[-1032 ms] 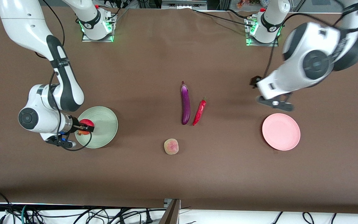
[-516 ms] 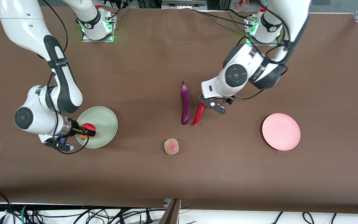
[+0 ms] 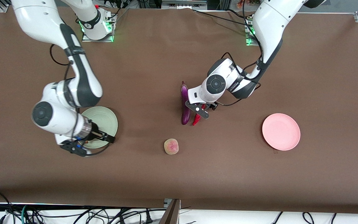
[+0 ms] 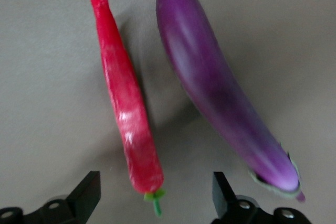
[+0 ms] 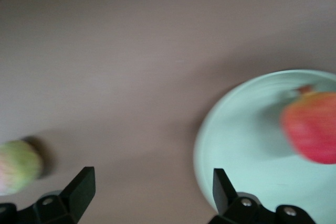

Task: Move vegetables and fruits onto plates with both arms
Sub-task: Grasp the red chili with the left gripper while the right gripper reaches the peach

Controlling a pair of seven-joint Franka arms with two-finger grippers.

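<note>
The brown surface (image 3: 154, 56) carries everything, with the two white arms reaching in from their bases along its edge farthest from the front camera.

The right arm bends down toward its own end of the surface, and its right gripper (image 3: 103, 137) hangs over the rim of the mint green plate (image 3: 106, 119) on the side nearest the front camera. The fingers stand apart with nothing between them — the right wrist view shows bare brown surface in the gap. The pomegranate (image 5: 311, 125) lies on that plate, apart from the fingers, though the arm hides it from the front camera.

The left arm folds down over the middle of the surface. Its left gripper (image 3: 200, 111) sits low over the two vegetables, fingers spread, and the stem end of the chili lies in the gap between them; the fingers are not pressed against it.

The pink plate (image 3: 281, 131) lies toward the left arm's end, well apart from the vegetables.

The eggplant (image 3: 184, 105) lies on the surface at the middle, lengthwise toward the front camera, partly under the left arm's wrist. The chili (image 4: 126, 98) lies just beside it, toward the left arm's end — close, but with a narrow strip of surface between them.

The peach (image 3: 171, 146) rests alone, nearer the front camera than the eggplant.
</note>
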